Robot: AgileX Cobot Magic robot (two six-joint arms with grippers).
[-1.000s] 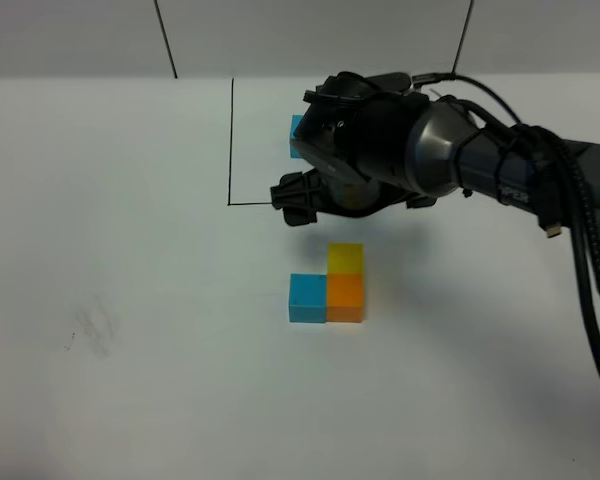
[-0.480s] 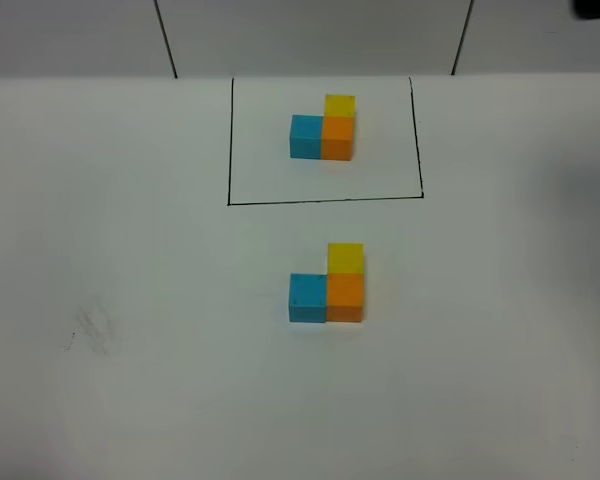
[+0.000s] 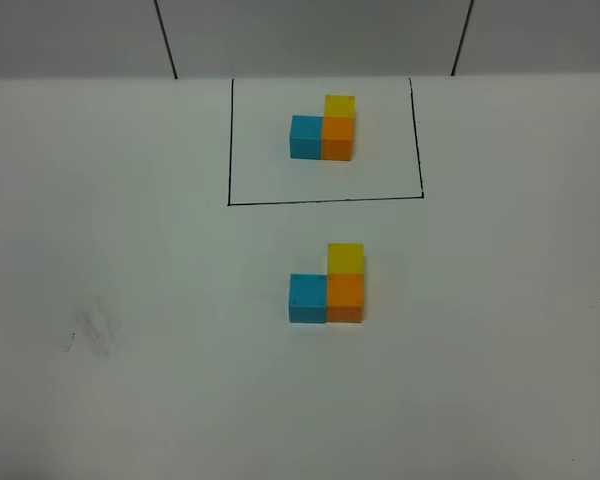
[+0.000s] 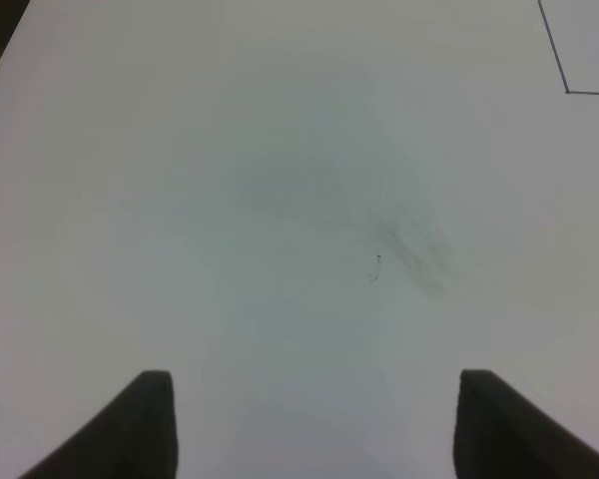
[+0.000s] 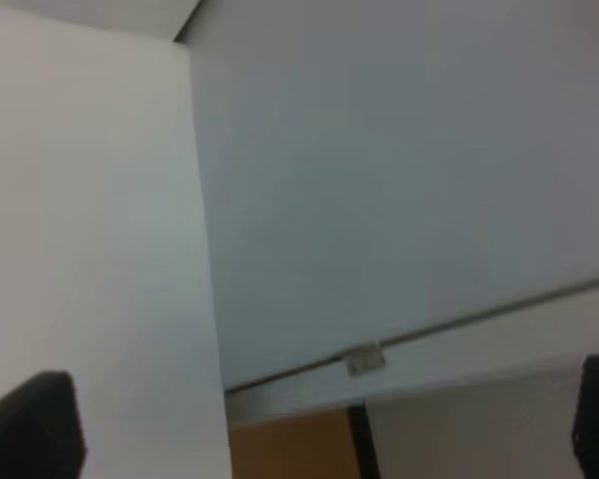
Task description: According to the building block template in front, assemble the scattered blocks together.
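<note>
The scattered blocks (image 3: pixel 328 285) sit joined in an L below the building block template (image 3: pixel 323 130); both grippers' fingers (image 4: pixel 130 424) (image 5: pixel 30 419) are spread, empty.

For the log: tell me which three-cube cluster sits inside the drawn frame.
The far cluster, the template, sits within the black rectangle; the near cluster has no frame.

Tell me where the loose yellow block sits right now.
In the high view, the yellow block sits mid-table, touching the far side of the orange block, below the drawn frame; the blue block adjoins the orange one's left.
</note>
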